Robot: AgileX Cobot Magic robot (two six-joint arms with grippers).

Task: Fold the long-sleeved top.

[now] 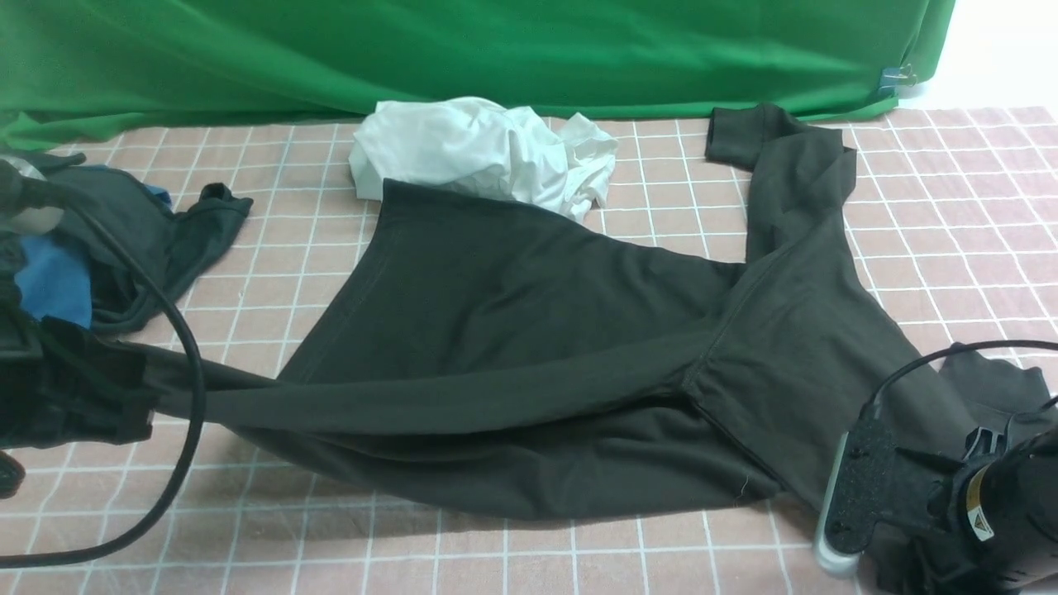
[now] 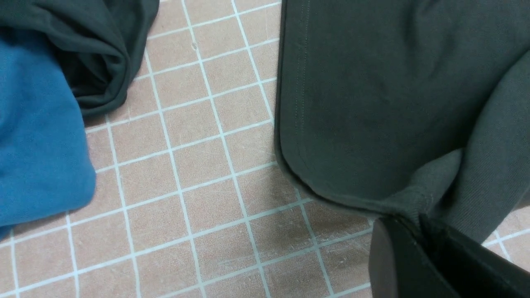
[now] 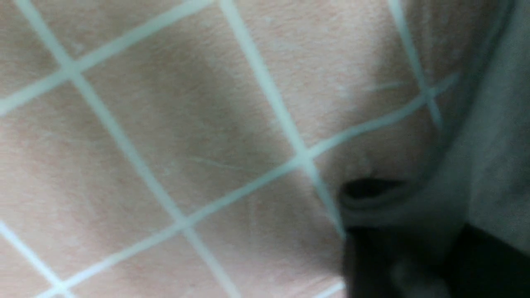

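— What does the table look like from your end?
— I see the table (image 1: 496, 562) covered in pink cloth with a white grid. The long-sleeved top (image 1: 512, 330) sprawls across the middle, reaching toward the right near corner.
— Anything else on it?
— A crumpled white garment (image 1: 479, 149) at the far edge, against the top's hem. By the left edge, a blue shirt (image 1: 54, 281) sits bunched with a dark greenish-grey garment (image 1: 190, 231).

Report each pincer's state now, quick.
Left pincer: shut on the long-sleeved top.
Right pincer: the top's edge sits between its jaws; open or shut cannot be told.
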